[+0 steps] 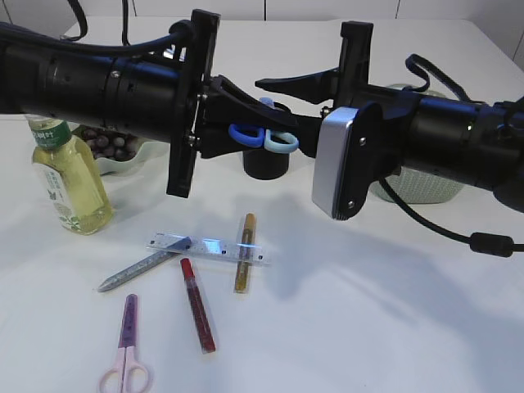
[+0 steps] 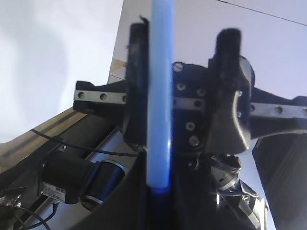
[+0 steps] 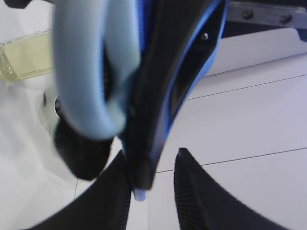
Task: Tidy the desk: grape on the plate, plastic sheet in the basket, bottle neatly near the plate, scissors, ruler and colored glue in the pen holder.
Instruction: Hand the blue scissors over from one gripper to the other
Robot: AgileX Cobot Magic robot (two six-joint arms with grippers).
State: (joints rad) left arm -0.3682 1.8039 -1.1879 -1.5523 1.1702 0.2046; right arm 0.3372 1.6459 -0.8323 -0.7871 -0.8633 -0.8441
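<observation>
Two black robot arms meet over a white surface [image 1: 393, 327]. The left claw [image 1: 246, 115] is narrowed on blue scissors [image 1: 264, 137], whose two handle loops hang just above a black pen holder [image 1: 265, 165]. In the left wrist view a blurred blue strip of the scissors runs upright between the claw's jaws. The right claw [image 1: 282, 84] reaches in from the right; its wrist view shows the scissors' pale blue loop and the left claw's dark finger against one of its own, the other finger apart, so I cannot tell whether it grips.

At far left stands a bottle [image 1: 69, 176] of yellow liquid with a green label; its print is too small to read. Behind it a plate [image 1: 135, 160] holds dark grapes [image 1: 106, 146]. A pale green basket [image 1: 417, 188] sits behind the right arm.

In front lie a clear ruler [image 1: 206, 246], with silver [image 1: 135, 270], gold [image 1: 244, 254] and red [image 1: 197, 304] glue pens around it, and pink scissors [image 1: 126, 352] near the front edge.
</observation>
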